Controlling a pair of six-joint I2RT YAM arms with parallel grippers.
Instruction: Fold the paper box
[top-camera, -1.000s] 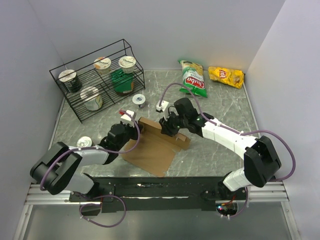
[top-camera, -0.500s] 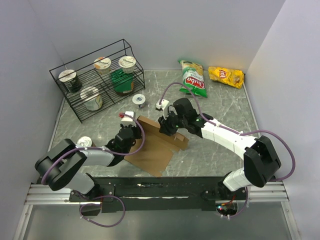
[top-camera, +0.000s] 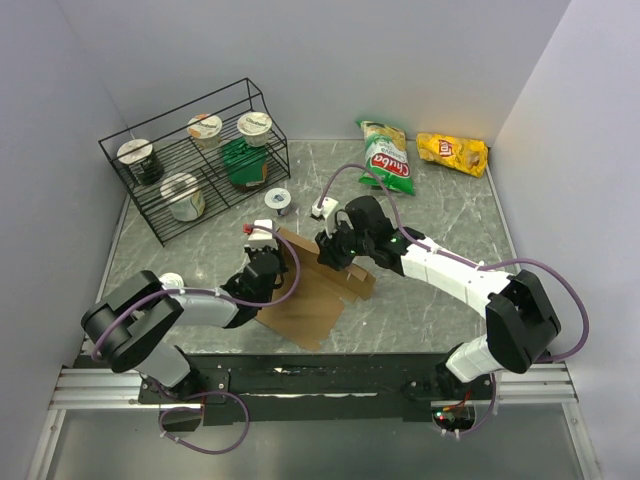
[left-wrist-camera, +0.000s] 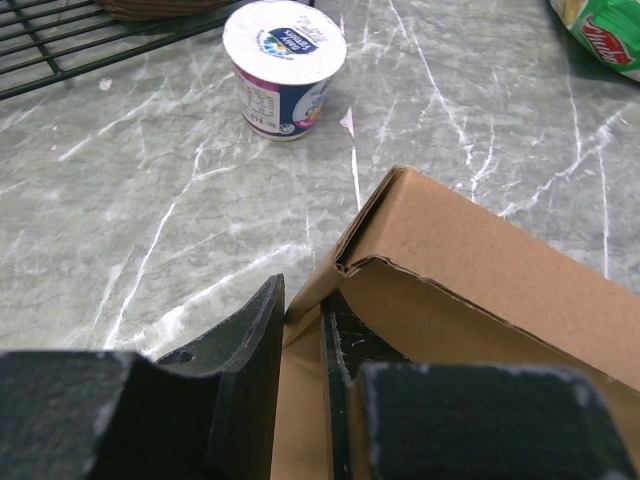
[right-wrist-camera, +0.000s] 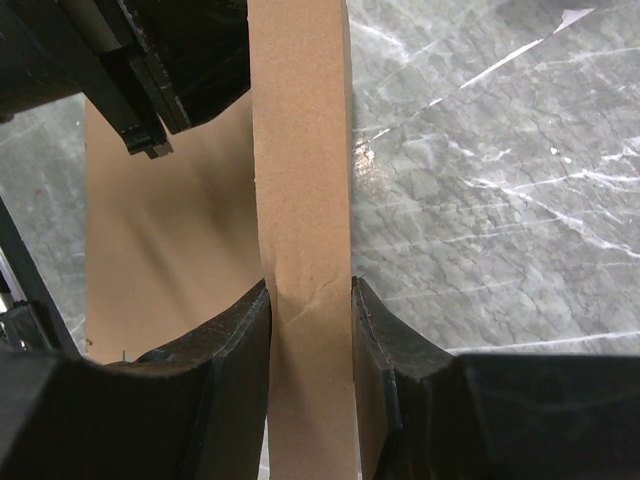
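Left gripper pinches the raised left wall of the paper box, its fingers closed on the cardboard. The box lies mid-table, toward 6 o'clock. At the box's 2 o'clock corner, the right gripper clamps an upright flap.

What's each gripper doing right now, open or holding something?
Left gripper: closed on an edge of the paper box.
Right gripper: closed on a paper box flap.
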